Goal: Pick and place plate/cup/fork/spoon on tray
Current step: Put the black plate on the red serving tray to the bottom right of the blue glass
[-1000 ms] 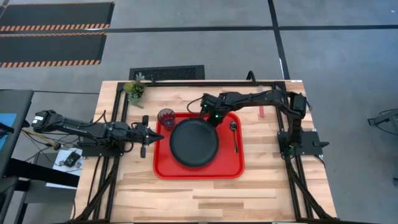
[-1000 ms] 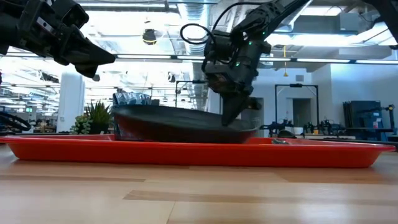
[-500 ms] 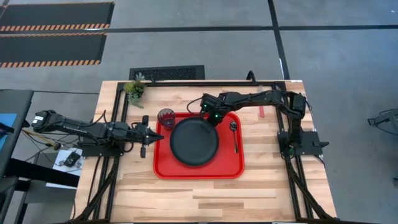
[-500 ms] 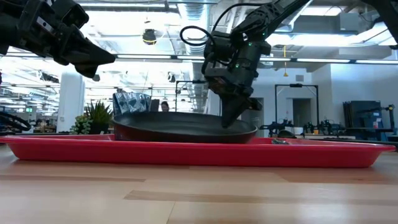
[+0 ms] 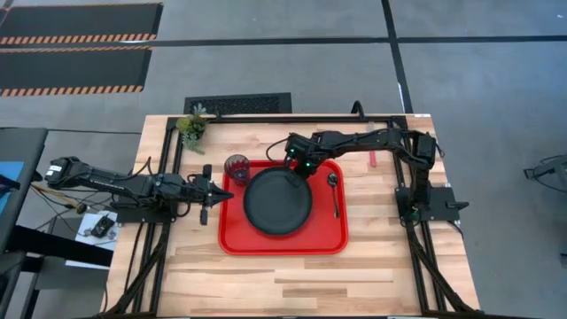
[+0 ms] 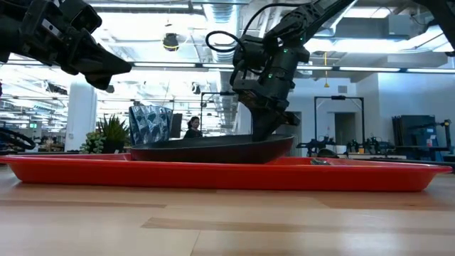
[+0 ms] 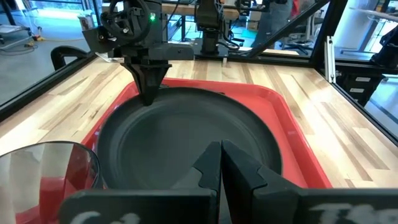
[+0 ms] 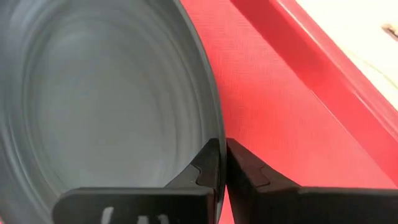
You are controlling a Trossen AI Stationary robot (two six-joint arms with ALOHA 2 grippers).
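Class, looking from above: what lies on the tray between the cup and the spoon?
In the high view, the plate lies between the cup and the spoon, on the tray; the right gripper pinches its rim.

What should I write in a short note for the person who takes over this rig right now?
Right gripper: shut on the plate at its far rim, inside the tray.
Left gripper: shut, empty, waiting at the tray's left edge.
Done: spoon lies in the tray, right of the plate. Cup stands at the tray's far left corner.
Left: let go of the plate, then bring the fork from the table beyond the tray's far right corner.
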